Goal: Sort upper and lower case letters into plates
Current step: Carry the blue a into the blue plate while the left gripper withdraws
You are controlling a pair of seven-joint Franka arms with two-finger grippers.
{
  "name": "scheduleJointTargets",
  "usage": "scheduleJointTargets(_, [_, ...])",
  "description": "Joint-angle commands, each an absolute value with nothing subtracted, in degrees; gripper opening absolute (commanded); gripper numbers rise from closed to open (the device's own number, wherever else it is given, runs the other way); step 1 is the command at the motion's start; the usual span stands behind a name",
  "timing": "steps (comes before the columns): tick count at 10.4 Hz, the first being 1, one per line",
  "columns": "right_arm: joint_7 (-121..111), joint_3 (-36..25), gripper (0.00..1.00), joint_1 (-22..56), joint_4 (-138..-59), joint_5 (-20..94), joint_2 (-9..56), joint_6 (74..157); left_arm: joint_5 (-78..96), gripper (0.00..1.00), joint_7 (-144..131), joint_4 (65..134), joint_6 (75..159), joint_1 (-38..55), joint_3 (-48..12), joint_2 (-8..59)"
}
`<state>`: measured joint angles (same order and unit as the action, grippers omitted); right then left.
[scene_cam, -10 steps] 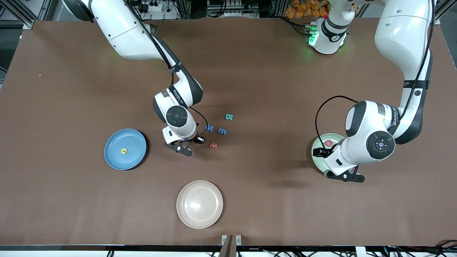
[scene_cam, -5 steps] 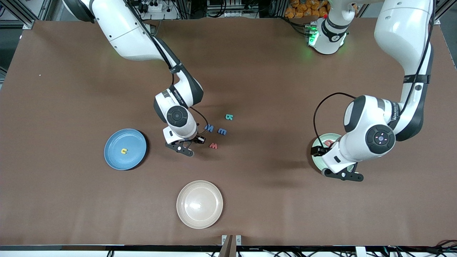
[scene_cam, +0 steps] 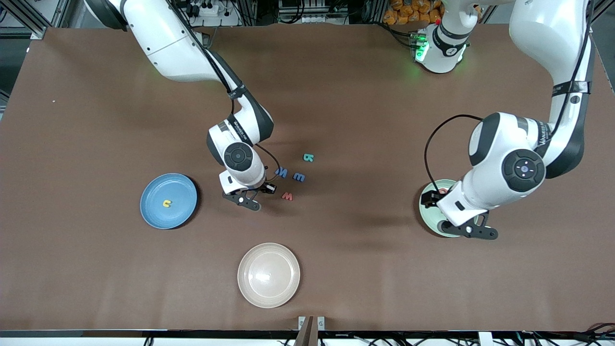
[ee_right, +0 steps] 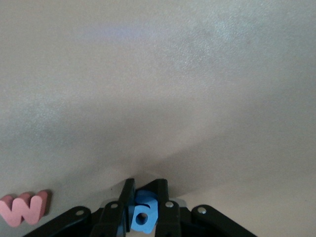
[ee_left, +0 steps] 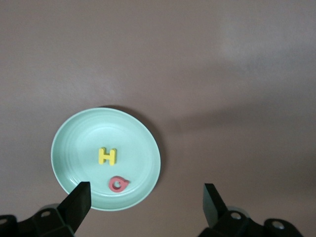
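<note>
My right gripper [ee_right: 144,184] is shut on a small blue letter [ee_right: 143,215], low over the table beside a red w [ee_right: 22,208]. In the front view this gripper [scene_cam: 247,196] stands between the sky blue plate [scene_cam: 151,192], which holds a yellow letter [scene_cam: 166,203], and the loose letters: red w [scene_cam: 287,196], two blue ones [scene_cam: 281,172] [scene_cam: 299,177] and a teal one [scene_cam: 308,157]. My left gripper [ee_left: 145,197] hangs open and empty above the mint plate [ee_left: 66,133], which holds a yellow H [ee_left: 107,156] and a red letter [ee_left: 117,183]. The left hand [scene_cam: 468,231] hides most of that plate [scene_cam: 426,216].
A beige plate [scene_cam: 268,274] sits nearer the front camera than the letters, close to the table's front edge. The robots' bases and cables line the table's edge farthest from the camera.
The right gripper's fingers have closed the last bit onto the blue letter; that arm stayed put. The left arm has swung slightly toward its own end of the table, above the mint plate.
</note>
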<state>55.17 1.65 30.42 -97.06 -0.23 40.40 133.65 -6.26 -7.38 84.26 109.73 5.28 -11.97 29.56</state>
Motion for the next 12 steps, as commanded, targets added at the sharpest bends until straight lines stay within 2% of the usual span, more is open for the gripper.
scheduleJointTargets(1, [55.02, 1.93, 0.16, 29.36, -96.07, -0.79, 40.17, 131.84, -5.8, 1.0, -6.86, 85.43, 106.89, 5.19, -11.95, 27.78])
scheduleJointTargets(4, [50.91, 2.02, 0.16, 26.64, -92.31, -0.62, 39.73, 125.28, -5.71, 1.0, -7.82, 85.52, 106.88, 5.89, -12.04, 28.3])
scheduleJointTargets(7, [41.0, 2.2, 0.16, 20.42, -87.9, 0.08, 38.16, 117.36, -5.18, 1.0, -12.71, 85.52, 106.88, 9.3, -12.04, 28.3])
scheduleJointTargets(12, [23.84, 1.76, 0.18, 11.44, -88.76, -1.84, 36.04, 113.47, -4.92, 1.0, -22.2, 85.78, 106.87, 18.96, -13.79, 28.39])
